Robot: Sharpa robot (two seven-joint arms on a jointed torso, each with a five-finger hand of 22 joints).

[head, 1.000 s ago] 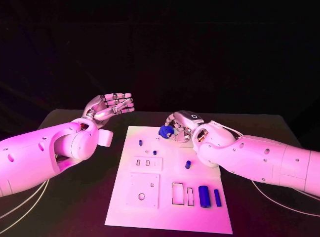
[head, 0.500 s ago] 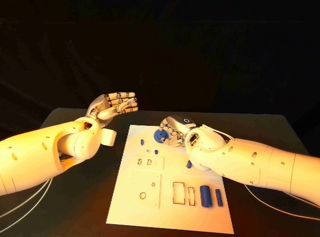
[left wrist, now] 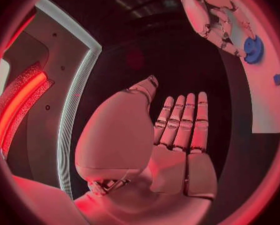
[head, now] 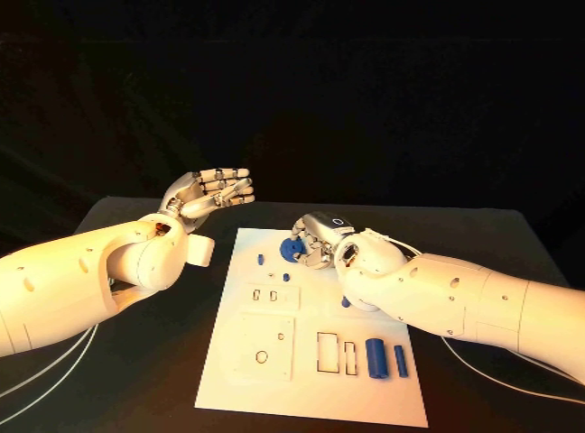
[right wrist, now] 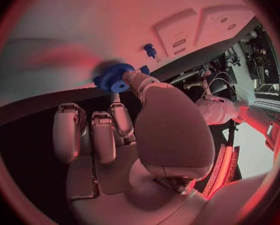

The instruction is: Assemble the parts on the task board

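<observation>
The white task board point(head: 241, 383) lies in the middle of the black table. My right hand point(head: 322, 239) is over its far end and pinches a blue gear point(head: 292, 249) in its fingertips, just above the plate. The gear point(right wrist: 115, 78) shows beyond the fingers of the right hand point(right wrist: 134, 135) in the right wrist view, over the board point(right wrist: 65, 30). My left hand point(head: 212, 191) is raised left of the board, fingers stretched out, holding nothing. The left wrist view shows that hand point(left wrist: 171, 150), with the right hand point(left wrist: 211, 15) and the gear point(left wrist: 253, 49) beyond it.
Small blue pegs point(head: 260, 259) point(head: 280, 277) stand near the board's far left. Another blue piece point(head: 345, 300) lies by my right forearm. A thick blue cylinder point(head: 374, 358) and a thinner one point(head: 398, 361) lie at the near right, beside rectangular slots. A peg point(right wrist: 150, 50) stands near the gear.
My right hand has carried the gear a little down and to the left, closer to the board. The left hand has stayed nearly still.
</observation>
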